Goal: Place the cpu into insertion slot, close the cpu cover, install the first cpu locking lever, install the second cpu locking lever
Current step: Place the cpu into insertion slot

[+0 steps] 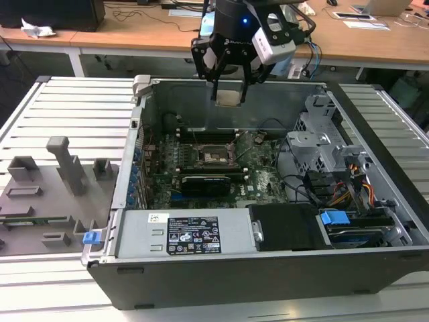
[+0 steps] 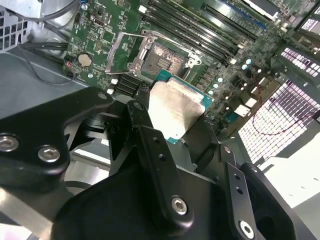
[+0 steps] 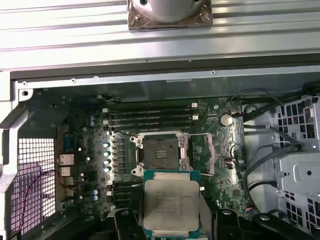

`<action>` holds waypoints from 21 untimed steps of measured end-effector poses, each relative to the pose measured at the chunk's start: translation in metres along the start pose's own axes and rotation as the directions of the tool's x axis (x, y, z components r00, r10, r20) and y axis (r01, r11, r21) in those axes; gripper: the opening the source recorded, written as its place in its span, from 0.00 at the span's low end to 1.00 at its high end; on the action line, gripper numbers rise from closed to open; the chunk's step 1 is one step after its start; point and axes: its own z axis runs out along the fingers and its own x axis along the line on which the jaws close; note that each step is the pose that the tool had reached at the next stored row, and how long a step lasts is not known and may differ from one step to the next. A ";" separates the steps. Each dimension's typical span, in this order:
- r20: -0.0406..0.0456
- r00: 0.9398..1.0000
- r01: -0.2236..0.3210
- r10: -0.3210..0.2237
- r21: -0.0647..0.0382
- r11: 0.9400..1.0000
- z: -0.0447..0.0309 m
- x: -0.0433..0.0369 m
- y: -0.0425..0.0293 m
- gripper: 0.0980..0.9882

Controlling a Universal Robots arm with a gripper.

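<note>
At the near edge of the open computer case I see the power supply, label upward; a black shroud sits just beside it toward the exterior view's right. On the exterior view's left of the case, a grey fixture plate lies on the slatted table.

Farther in lies the green motherboard; the insertion slot sits near its middle, unoccupied, with its contact field exposed; the cpu cover is swung open to one side of the slot; a metal drive cage stands toward the exterior view's right.

Above the far part of the case hangs the gripper; its fingers pinch the cpu by two opposite edges; the pale metal top shows in both wrist views. The cpu is in the air, clear of the board and not touching the slot.

Beyond the case I see wooden desks.
</note>
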 end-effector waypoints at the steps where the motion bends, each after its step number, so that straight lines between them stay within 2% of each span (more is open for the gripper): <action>1: 0.002 1.000 -0.026 0.026 0.000 1.000 0.0002 0.0000 0.0000 0.49; 6: 0.008 0.996 -0.089 0.089 -0.002 0.996 0.0007 0.0000 0.0000 0.49; 9: 0.013 0.990 -0.141 0.141 -0.004 0.990 0.0007 0.0000 -0.0001 0.49; 13: 0.016 0.984 -0.178 0.178 -0.005 0.984 0.0008 0.0000 -0.0001 0.49; 21: 0.023 0.965 -0.260 0.261 -0.008 0.965 0.0010 0.0000 -0.0001 0.49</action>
